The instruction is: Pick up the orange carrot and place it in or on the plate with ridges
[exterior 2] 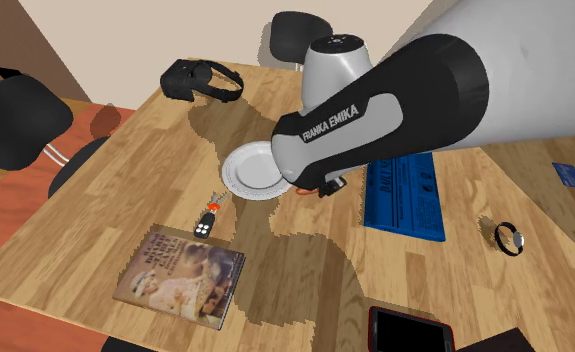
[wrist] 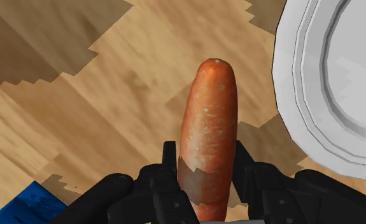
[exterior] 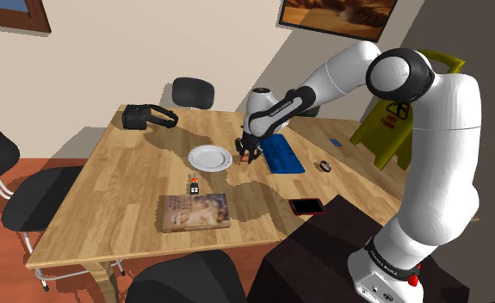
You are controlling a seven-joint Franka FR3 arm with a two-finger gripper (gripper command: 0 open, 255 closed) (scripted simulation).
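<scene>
**Franka arm closes on a carrot at a house table.** A white Franka arm [exterior: 443,129] reaches over a wooden table [exterior: 108,198].

From the shoulder view's left, a black headset [exterior: 146,115] lies at the far corner, well apart from the fingers. A picture-covered book [exterior: 194,212] lies by the table's front edge, nearer the camera than the fingers. A black key fob [exterior: 194,184] lies between that book and the white ridged plate [exterior: 210,157]. The plate sits just beside the fingers, on the shoulder view's left of them.

The black gripper [exterior: 249,156] points down, close to the tabletop. In the wrist view its two fingers [wrist: 169,159] stand narrow, pressed to either side of the orange carrot [wrist: 208,114]. The carrot runs lengthwise between them and juts well past the tips, its rounded end out over the wood. The plate's stepped rim [wrist: 289,76] lies near the carrot's side, apart from it. Whether the carrot rests on the table or hangs above it cannot be told.

Just beside the fingers, on the shoulder view's right, lies a blue book [exterior: 281,155]. Farther that way is a small wristwatch [exterior: 324,165]. Nearer the stand is a red-edged phone [exterior: 306,207].
</scene>
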